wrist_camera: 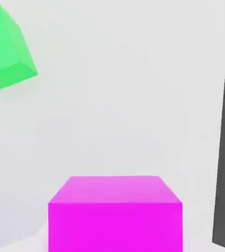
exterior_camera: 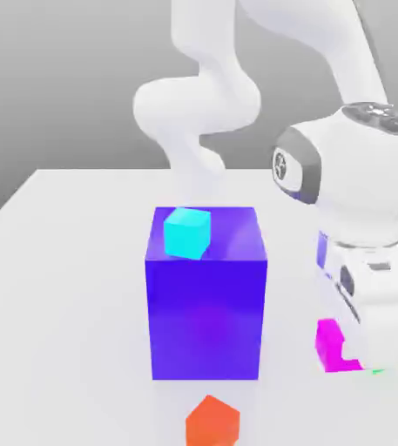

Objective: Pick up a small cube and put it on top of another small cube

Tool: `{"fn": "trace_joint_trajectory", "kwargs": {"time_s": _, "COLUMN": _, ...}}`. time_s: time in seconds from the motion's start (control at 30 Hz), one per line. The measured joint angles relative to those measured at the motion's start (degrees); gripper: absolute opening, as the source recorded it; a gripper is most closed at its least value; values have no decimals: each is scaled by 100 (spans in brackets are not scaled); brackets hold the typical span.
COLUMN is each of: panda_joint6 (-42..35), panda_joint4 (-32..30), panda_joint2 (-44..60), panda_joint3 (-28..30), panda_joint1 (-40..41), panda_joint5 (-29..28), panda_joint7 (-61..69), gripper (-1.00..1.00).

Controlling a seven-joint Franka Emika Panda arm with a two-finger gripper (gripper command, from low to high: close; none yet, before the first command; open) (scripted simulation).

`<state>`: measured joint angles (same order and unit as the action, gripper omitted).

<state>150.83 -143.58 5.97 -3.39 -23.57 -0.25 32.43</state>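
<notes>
Down at the exterior view's right, the white Panda arm's gripper hangs low over the white table, its fingers closed as far as they go around the small magenta-pink cube, which sits between them at the hand's lower end. In the hand view that magenta cube lies directly under the hand, while the small green cube rests on the table off to one side, near but clearly apart. A sliver of green peeks just beside the gripper. Away from the gripper stand the big blue-purple block, the cyan cube on top, and the orange cube in front.
</notes>
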Motion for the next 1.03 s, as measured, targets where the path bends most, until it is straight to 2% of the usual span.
{"fn": "trace_joint_trajectory", "kwargs": {"time_s": 0.33, "panda_joint6": -47, "panda_joint4": -385, "panda_joint2": -356, "panda_joint3": -658, "panda_joint1": -917, "panda_joint5": 77, "panda_joint7": 1732, "gripper": -100}}
{"fn": "trace_joint_trajectory", "kwargs": {"time_s": 0.67, "panda_joint6": 853, "panda_joint4": -451, "panda_joint2": 534, "panda_joint3": -460, "panda_joint1": -870, "panda_joint5": -424, "panda_joint7": 1817, "gripper": -100}}
{"fn": "trace_joint_trajectory", "kwargs": {"time_s": 0.7, "panda_joint6": 966, "panda_joint4": -450, "panda_joint2": 660, "panda_joint3": -424, "panda_joint1": -889, "panda_joint5": -476, "panda_joint7": 1777, "gripper": 100}}
{"fn": "trace_joint_trajectory", "kwargs": {"time_s": 0.9, "panda_joint6": 1028, "panda_joint4": -450, "panda_joint2": 723, "panda_joint3": -404, "panda_joint1": -900, "panda_joint5": -501, "panda_joint7": 1758, "gripper": 100}}
{"fn": "trace_joint_trajectory", "kwargs": {"time_s": 1.03, "panda_joint6": 717, "panda_joint4": -453, "panda_joint2": 367, "panda_joint3": -486, "panda_joint1": -866, "panda_joint5": -347, "panda_joint7": 1875, "gripper": 100}}
